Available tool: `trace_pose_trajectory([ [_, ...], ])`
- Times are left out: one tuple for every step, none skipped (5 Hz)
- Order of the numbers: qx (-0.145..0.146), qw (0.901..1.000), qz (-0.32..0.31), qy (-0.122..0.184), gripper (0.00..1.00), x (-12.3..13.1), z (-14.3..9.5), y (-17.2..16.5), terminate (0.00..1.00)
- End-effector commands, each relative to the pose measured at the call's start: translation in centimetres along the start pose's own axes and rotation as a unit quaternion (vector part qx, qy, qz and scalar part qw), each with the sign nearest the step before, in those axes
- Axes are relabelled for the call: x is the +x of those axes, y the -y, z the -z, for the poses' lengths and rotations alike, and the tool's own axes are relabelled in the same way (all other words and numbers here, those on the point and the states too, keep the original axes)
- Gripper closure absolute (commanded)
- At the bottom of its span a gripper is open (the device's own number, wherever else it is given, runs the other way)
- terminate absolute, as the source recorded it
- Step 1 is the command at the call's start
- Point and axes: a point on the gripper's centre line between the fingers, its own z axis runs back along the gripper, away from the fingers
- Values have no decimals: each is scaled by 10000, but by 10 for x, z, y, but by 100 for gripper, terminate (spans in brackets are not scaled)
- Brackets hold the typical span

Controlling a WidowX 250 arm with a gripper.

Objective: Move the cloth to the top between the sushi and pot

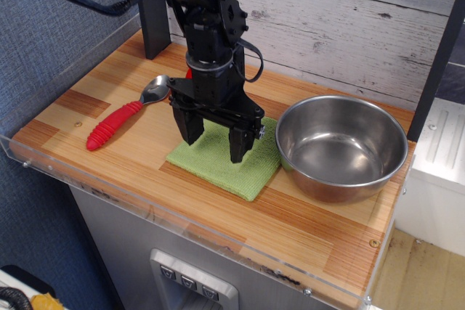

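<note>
On the wooden counter the cloth lies flat near the middle, its right side just beside the pot. I have the jaws spread wide and empty, hanging over the cloth's middle, tips pointing down; I cannot tell whether the tips touch the fabric. A sliver of red shows behind the arm at the far side, which I take to be the sushi, though it is mostly hidden. The red-handled spoon lies to the left, well clear. My worry from here: flat microfibre gives little to pinch, so the jaws may close on nothing or catch only a corner that slips out. Dragging it toward the far side could also bunch the cloth against the pot or knock the hidden sushi, since I cannot see that spot properly.
</note>
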Motion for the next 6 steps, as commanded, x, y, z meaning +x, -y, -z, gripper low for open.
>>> trace_pose_trajectory([
  [47, 9999, 102, 55, 0, 7, 0, 0, 0],
  [97, 9999, 101, -99, 0, 0, 11, -2, 0],
  [365, 9985, 172, -365, 0, -12, 24, -8, 0],
  [313, 9982, 51, -505, 0, -20, 32, -16, 0],
  [325, 9983, 105, -480, 0, -17, 31, -14, 0],
  [228, 9986, 87, -475, 0, -11, 32, -14, 0],
])
